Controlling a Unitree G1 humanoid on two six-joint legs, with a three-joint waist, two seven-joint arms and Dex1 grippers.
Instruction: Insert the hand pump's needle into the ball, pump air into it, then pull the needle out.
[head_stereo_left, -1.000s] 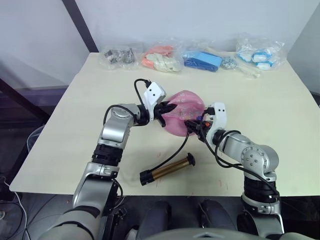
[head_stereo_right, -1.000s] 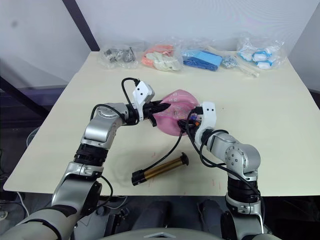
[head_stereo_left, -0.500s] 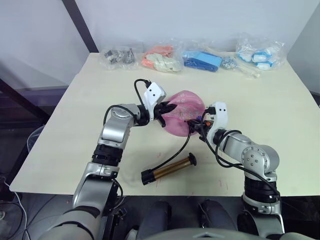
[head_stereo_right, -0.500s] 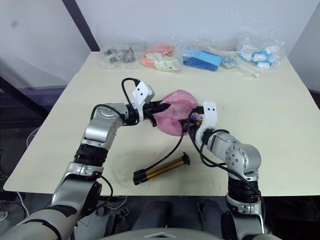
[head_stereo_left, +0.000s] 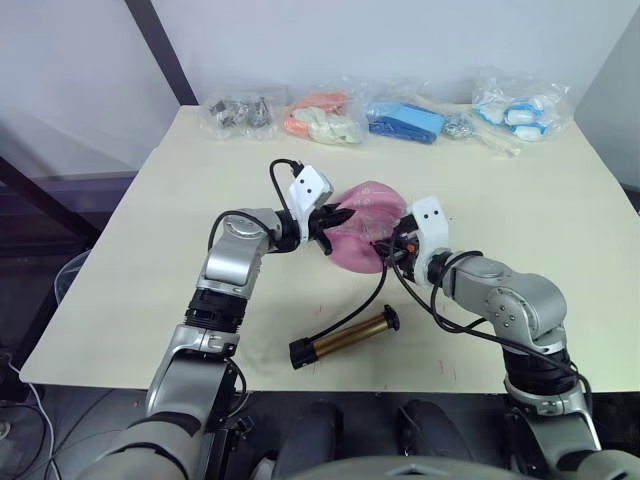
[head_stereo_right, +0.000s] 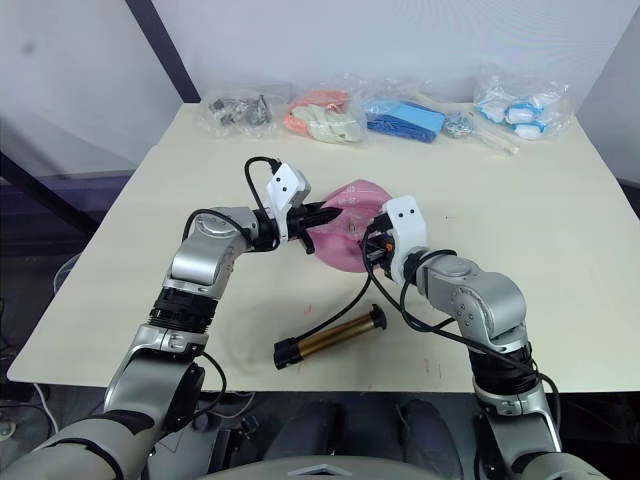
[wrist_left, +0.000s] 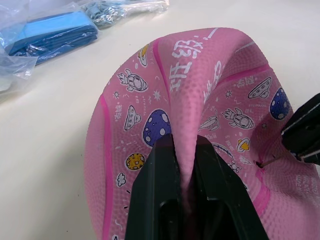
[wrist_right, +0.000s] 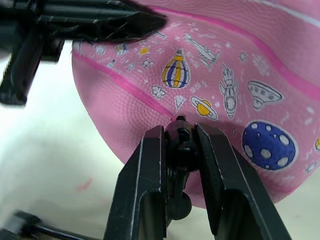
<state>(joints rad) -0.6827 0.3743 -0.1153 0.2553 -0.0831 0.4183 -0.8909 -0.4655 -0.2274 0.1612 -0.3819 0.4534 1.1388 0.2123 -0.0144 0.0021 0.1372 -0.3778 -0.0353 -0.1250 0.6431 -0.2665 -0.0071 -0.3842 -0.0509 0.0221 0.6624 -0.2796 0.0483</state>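
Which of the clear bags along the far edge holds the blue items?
The bag of blue items, third from the robot's left, between the orange-and-cream bag and the white-and-blue bag.

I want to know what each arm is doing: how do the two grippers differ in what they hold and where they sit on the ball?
The left gripper pinches a raised fold of the ball, on the ball's left side; the right gripper clamps the needle's black fitting, its tip against the ball's skin, on the right. The left touches rubber directly; the right meets it through the fitting. Both are shut.
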